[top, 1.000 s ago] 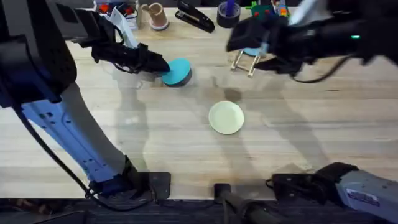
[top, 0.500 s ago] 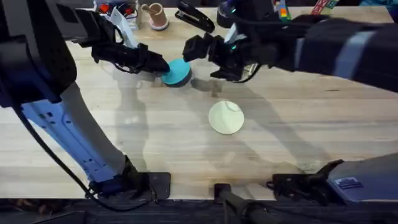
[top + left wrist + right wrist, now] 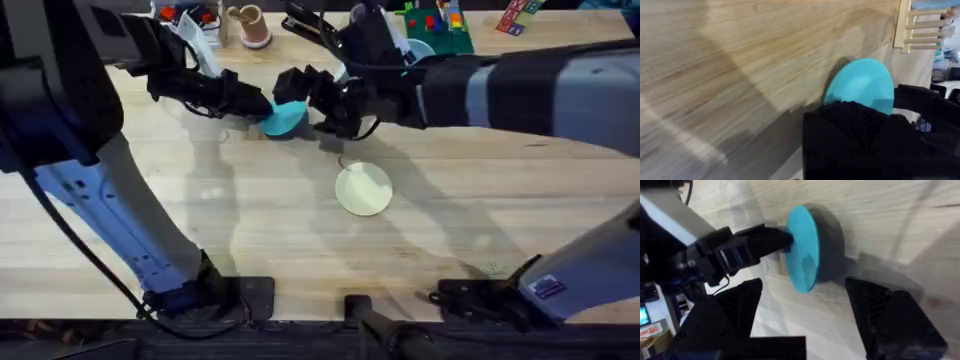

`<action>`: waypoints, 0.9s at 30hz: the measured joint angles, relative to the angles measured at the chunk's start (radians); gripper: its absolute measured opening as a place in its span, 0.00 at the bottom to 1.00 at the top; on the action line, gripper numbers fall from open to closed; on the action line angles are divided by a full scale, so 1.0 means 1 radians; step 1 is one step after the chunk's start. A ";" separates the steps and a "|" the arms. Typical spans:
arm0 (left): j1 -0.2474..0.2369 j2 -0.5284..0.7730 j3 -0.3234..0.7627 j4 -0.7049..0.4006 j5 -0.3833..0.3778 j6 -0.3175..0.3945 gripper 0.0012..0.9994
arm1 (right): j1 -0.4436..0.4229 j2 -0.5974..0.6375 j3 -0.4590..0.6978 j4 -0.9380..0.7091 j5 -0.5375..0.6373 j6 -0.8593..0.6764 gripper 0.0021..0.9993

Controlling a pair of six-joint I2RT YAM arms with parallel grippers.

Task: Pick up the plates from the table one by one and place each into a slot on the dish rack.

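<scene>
The pale cream-yellow plate (image 3: 363, 189) lies flat near the middle of the tabletop (image 3: 300, 250), round and smooth, on light planks with long visible grain. Farther back, toward the far edge, the teal-blue plate (image 3: 285, 114) stands tilted on its rim, a matte disc casting a dark shadow. The left pincer (image 3: 257, 106) pinches its edge, black fingers pressed onto it. The right pincer (image 3: 312, 95) faces the plate with its black fingers (image 3: 892, 315) spread, apparently not touching it, though that is hard to judge. Beyond, the dish rack (image 3: 922, 26) shows thin light-wood dowels. No writing is legible.
</scene>
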 joint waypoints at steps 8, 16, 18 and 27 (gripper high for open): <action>0.000 0.000 0.000 0.000 -0.001 -0.003 0.04 | 0.003 0.055 -0.001 0.089 0.004 0.060 0.98; 0.000 0.000 0.000 0.000 -0.001 -0.004 0.04 | 0.014 0.069 -0.001 0.177 0.030 0.111 0.94; 0.000 0.000 0.000 0.000 -0.001 -0.004 0.04 | 0.023 0.099 -0.001 0.177 0.031 0.134 0.94; -0.001 0.000 0.000 0.000 -0.002 -0.004 0.04 | 0.026 0.104 -0.002 0.177 0.050 0.148 0.44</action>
